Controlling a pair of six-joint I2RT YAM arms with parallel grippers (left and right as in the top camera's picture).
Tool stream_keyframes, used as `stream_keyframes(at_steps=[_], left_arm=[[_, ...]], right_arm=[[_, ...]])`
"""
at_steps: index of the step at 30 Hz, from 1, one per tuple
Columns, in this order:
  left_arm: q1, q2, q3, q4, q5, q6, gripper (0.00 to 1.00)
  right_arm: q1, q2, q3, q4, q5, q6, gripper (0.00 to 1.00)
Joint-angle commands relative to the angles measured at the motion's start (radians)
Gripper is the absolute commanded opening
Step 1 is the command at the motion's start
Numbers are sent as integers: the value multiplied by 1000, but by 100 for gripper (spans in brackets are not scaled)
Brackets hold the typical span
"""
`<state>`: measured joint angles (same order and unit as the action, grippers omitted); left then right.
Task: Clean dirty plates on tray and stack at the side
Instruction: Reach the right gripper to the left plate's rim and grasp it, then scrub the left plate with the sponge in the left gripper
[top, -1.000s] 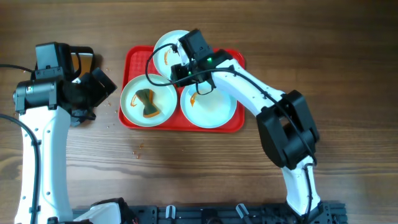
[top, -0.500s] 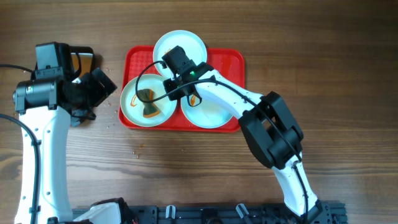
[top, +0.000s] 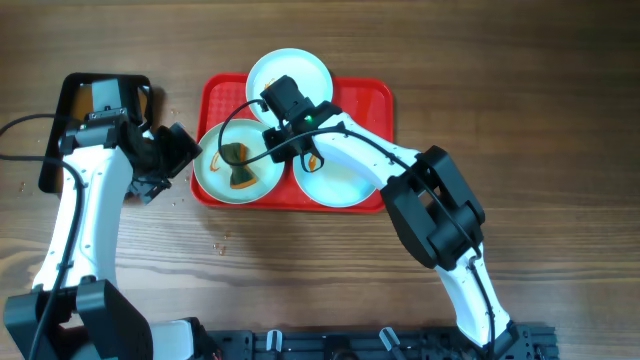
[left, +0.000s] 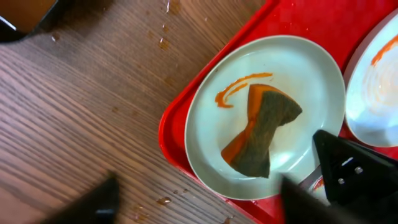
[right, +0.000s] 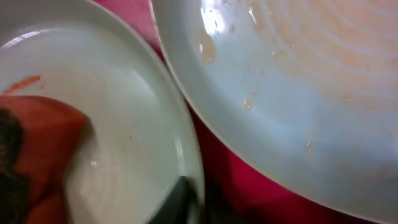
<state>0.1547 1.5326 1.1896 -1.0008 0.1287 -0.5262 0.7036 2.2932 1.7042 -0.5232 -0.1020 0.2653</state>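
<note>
The red tray (top: 375, 95) holds three white plates. On the left plate (top: 215, 172) lie an orange-brown smear and a folded orange-and-green sponge (top: 238, 167). My right gripper (top: 271, 145) is shut on this plate's right rim, one finger inside the rim (right: 181, 194) and one outside. The right plate (top: 340, 178) carries an orange streak and sits just beside the grip. The back plate (top: 292, 66) juts over the tray's far rim. My left gripper (top: 187, 157) hangs open at the tray's left edge, its fingers hovering above the table just outside the tray rim (left: 169, 134), beside the left plate (left: 311, 74).
A black pan (top: 75, 95) of brownish water stands at the far left, behind my left arm. Water drops (left: 163, 200) dot the wooden table beside the tray. The right arm stretches across the tray from the right.
My right gripper left the back plate, came down to the left plate's right rim and shut on it. My left arm swung to the tray's left edge, uncovering the black pan; its jaws narrowed somewhat.
</note>
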Motion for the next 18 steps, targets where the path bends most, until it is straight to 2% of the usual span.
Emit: stream_keyframes(at_steps=[1,2,3,4,5,7,9,11,13,17,18], left_arm=[[1,5,-33,31,14,-2,44],[-4,5,-46,45,23,-2,36],[-17,5,-72,79,55,-2,31],[-33,5,-96,118,93,-2,31],[-49,5,-114,149,108,-3,33],[-94,12,-167,240,110,-17,44],[-129,35,-195,297,111,-89,47],[-169,75,-198,351,110,-111,54],[-210,136,-198,422,110,-111,56],[-223,229,-198,467,102,-111,54],[-223,234,-198,467,89,-111,47]], right_arm=[[0,50,-10,-4,17,0,4],[0,50,-10,-4,17,-1,4],[0,50,-10,-4,17,0,4],[0,50,-10,-4,17,-1,4],[0,50,-10,-4,17,0,4],[0,50,-10,-4,17,0,4],[0,50,-10,-3,17,0,4],[0,50,-10,-3,17,0,4],[0,50,-10,-3,17,0,4],[0,50,-10,-5,17,-3,4],[0,50,-10,-4,17,-3,5]])
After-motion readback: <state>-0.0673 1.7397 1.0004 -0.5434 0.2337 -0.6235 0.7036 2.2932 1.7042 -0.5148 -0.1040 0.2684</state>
